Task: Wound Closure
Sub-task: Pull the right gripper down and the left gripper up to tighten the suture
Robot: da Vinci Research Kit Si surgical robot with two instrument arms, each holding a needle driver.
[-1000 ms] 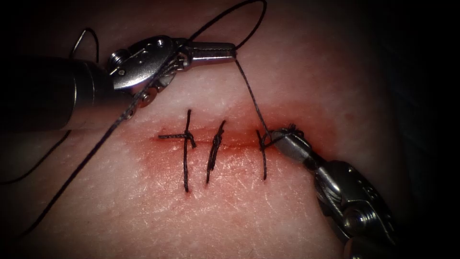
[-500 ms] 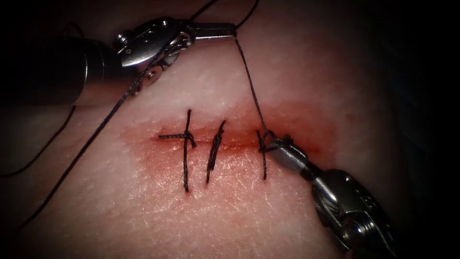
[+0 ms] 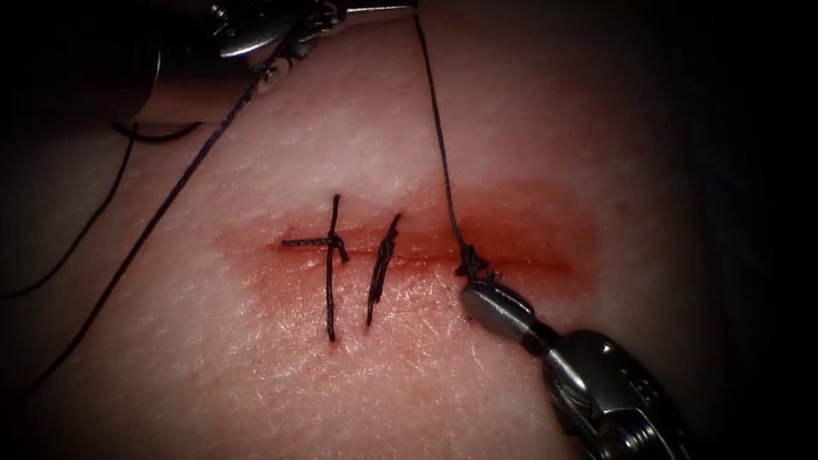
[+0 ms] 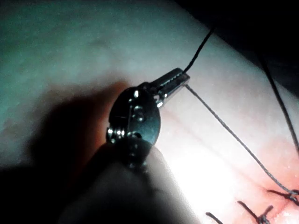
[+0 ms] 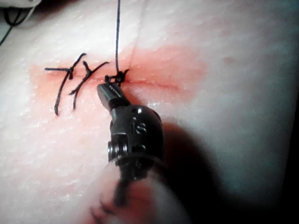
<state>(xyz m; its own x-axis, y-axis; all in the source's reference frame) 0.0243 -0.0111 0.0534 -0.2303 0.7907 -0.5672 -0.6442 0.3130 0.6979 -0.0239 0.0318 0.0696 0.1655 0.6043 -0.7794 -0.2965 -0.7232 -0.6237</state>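
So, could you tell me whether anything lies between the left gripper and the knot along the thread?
Nothing visible does. The thread runs taut and bare from the left gripper, shut on it, down over open tissue to the knot, beside the right gripper, shut on thread there.

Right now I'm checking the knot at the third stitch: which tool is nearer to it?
Right. The right tool sits just below the knot, holding the thread's short end. The left tool is far above, shut on the thread.
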